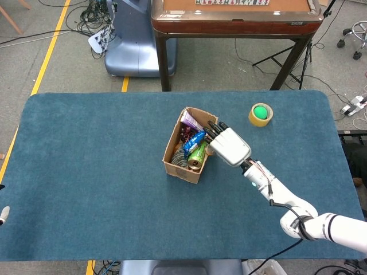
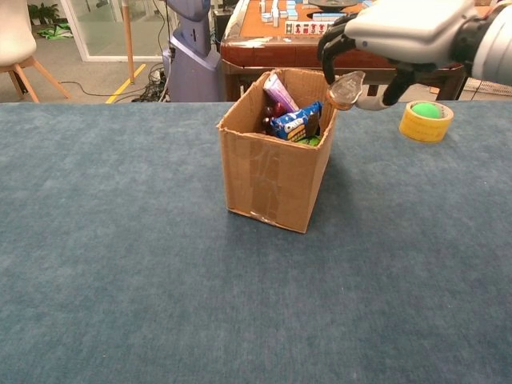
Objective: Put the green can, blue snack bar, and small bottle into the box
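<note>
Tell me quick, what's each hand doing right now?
Left hand: not in view.
Right hand: holds the small bottle above the box's right rim.

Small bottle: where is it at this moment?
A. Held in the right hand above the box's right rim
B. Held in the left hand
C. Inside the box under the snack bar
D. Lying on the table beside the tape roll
A: the right hand grips the small bottle in the air, just over the right rim of the box, not yet released.
</note>
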Controlling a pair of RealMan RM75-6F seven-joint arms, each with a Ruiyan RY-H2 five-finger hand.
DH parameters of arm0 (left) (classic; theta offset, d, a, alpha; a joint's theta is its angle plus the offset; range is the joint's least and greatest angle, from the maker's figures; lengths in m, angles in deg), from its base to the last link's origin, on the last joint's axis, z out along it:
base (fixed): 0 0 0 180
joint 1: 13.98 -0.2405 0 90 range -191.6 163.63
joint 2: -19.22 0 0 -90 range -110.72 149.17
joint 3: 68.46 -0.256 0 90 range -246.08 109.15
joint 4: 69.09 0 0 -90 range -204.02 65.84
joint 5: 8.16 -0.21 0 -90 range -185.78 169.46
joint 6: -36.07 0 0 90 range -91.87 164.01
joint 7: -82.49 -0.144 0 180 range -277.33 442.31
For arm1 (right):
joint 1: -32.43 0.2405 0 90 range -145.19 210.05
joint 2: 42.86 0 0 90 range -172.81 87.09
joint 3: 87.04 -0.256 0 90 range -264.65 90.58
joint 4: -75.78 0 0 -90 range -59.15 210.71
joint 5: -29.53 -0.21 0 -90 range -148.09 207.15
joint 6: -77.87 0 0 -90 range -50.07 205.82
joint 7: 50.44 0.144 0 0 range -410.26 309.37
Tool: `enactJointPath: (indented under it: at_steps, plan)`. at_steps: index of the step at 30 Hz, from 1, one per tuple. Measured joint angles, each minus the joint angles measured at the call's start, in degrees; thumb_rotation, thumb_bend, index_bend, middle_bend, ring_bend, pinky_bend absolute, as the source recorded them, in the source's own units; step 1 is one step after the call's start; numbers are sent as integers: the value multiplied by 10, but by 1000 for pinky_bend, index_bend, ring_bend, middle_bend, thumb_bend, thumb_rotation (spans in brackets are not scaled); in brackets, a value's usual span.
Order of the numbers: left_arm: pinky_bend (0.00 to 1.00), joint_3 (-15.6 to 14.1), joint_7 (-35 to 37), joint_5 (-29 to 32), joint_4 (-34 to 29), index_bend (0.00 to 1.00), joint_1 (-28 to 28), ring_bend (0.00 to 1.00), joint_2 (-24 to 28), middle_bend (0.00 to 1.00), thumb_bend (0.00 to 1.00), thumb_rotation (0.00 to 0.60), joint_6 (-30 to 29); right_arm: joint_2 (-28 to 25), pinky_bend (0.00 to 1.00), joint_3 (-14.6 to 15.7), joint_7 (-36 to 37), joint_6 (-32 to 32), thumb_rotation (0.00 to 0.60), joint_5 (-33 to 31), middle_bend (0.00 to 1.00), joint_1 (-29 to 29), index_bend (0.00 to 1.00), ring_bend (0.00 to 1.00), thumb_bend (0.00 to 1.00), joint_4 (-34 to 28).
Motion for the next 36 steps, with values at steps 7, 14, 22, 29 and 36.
enactJointPath:
  at_steps: [7,14,22,29,36]
  plan:
    - [454,-3,5,-7,1,293,-1,273,2,318,311,600,1,71,289,-22,33,8,600,-17,211,30,304,111,35,75]
    - [454,-3,9,-7,2,293,-1,273,3,317,311,600,3,110,289,-29,102,-19,600,7,211,44,107,111,0,126]
    - [454,-4,7,-10,2,293,-1,273,3,317,311,600,1,75,289,-19,72,-80,600,19,214,8,110,111,3,80]
    - [455,-4,1,-14,3,293,0,275,-2,317,311,600,-3,3,289,-4,39,-158,600,13,221,-67,110,111,9,-12]
    - [455,-3,9,-45,18,348,2,280,-19,320,311,600,-20,-58,289,41,22,-260,600,39,226,-166,171,111,11,-63]
